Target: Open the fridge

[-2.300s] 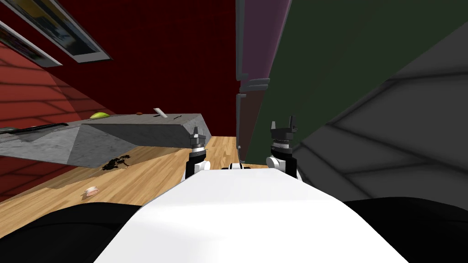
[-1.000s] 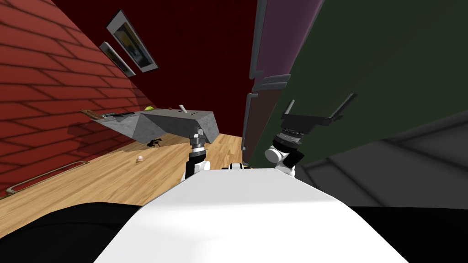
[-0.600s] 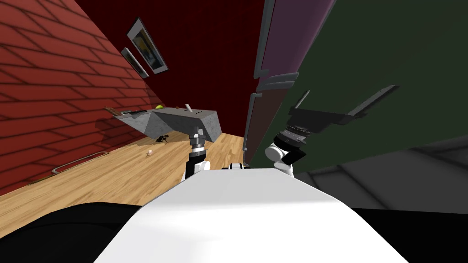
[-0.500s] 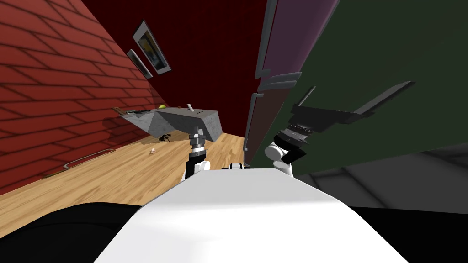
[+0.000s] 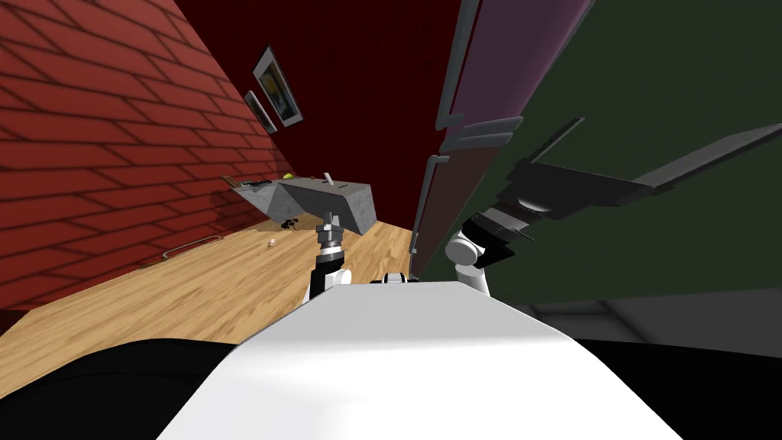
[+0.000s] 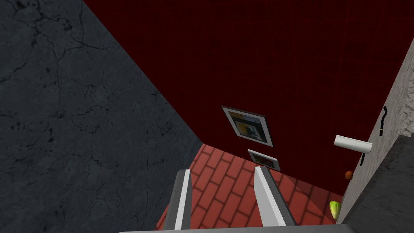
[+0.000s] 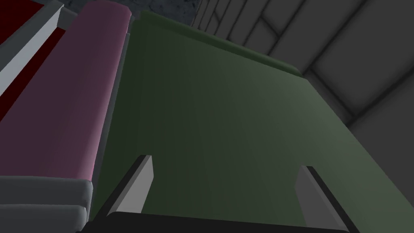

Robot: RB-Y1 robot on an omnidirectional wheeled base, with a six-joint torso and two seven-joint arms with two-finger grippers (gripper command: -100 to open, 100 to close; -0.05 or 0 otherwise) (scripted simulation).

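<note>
The fridge stands close ahead on my right, showing a dark green side panel (image 5: pixel 649 76). Its upper door (image 5: pixel 519 53) is purple and its lower door (image 5: pixel 450 198) is maroon, each with a grey handle on its edge; the upper handle (image 5: pixel 457 76) sits above the lower handle (image 5: pixel 422 214). My right gripper (image 5: pixel 680 126) is raised in front of the green side, open wide with nothing between its fingers. In the right wrist view the right gripper (image 7: pixel 226 162) faces the green side panel (image 7: pixel 226 105), with the purple door (image 7: pixel 64 97) off to one side. My left gripper (image 5: pixel 330 221) hangs low beside my chest; seen from the left wrist, the left gripper (image 6: pixel 222 168) is open and holds nothing.
A grey counter (image 5: pixel 328 200) stands further back on the left, with a green item (image 5: pixel 288 175) and a white roll (image 6: pixel 352 144) on it. Small objects (image 5: pixel 270 244) lie on the wood floor (image 5: pixel 191 290). A red brick wall (image 5: pixel 99 137) runs along the left, and a grey tiled wall (image 7: pixel 343 48) stands behind the fridge.
I have turned, so the counter has slid further off in the view. My right arm has risen toward the fridge's green side and its fingers have spread wide. The left arm has stayed put.
</note>
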